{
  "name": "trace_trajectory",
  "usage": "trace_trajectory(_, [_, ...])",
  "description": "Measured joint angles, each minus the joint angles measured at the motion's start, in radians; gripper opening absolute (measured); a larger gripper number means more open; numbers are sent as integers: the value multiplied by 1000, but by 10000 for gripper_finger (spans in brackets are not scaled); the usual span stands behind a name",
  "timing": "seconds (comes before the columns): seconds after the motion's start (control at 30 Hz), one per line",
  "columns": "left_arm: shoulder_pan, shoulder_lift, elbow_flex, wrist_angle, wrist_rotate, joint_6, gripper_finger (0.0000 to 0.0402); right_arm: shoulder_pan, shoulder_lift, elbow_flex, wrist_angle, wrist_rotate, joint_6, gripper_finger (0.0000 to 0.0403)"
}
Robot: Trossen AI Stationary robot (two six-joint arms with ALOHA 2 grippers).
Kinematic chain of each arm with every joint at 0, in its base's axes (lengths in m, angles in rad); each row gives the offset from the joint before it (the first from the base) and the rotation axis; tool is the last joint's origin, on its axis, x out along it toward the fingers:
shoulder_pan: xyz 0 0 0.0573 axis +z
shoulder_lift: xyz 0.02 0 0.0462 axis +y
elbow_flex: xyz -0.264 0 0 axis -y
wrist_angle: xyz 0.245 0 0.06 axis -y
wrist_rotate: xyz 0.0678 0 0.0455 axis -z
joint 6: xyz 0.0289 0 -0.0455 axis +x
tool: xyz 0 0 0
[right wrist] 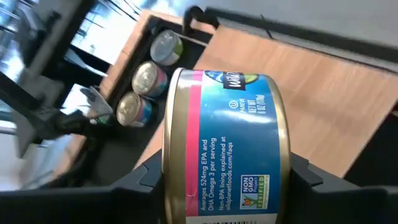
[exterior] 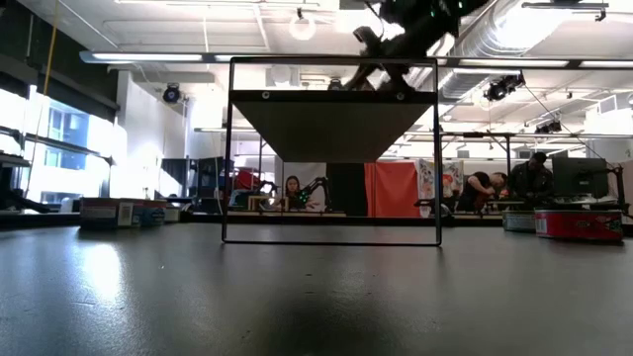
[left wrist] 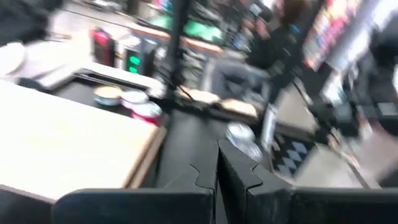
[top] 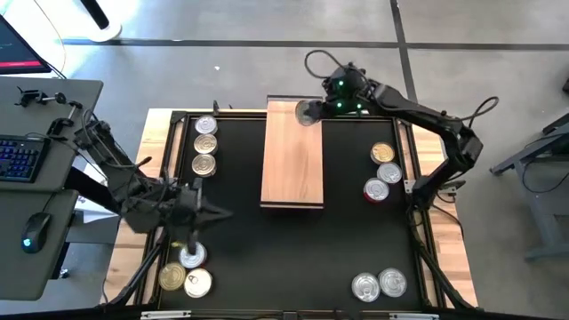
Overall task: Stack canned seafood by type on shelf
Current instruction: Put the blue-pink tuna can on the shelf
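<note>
Right gripper (top: 313,110) hovering over far corner of long light-brown wooden shelf (top: 292,164), clamping flat round gold-lidded tin (top: 308,112); placing step under way.
Low view: shelf board bearing no tins.
Left wrist view: left gripper (left wrist: 217,163) fingers pressing together, holding nothing.
Right wrist view: tin (right wrist: 225,146) needing lowering onto board, then releasing.

We could read print only on the side label of the tin (right wrist: 227,146) filling the right wrist view: "Averages 524mg EPA and DHA Omega 3 per serving", "Non-BPA lining explained at wildplanetfoods.com/faqs", "NET WT" with a weight we could not make out, a "NON GMO Project VERIFIED" seal, and the start of a brand name, "Wil". Elsewhere we found nothing legible.
</note>
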Motion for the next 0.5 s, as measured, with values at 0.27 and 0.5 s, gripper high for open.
trace_trajectory(0.27, [219,98,0,196,55,6,0,-122,0,-179,328,-152,158,169])
trace_trajectory(0.5, [348,117,0,237,181,60,0,-106,0,-265,442,-119,257,169])
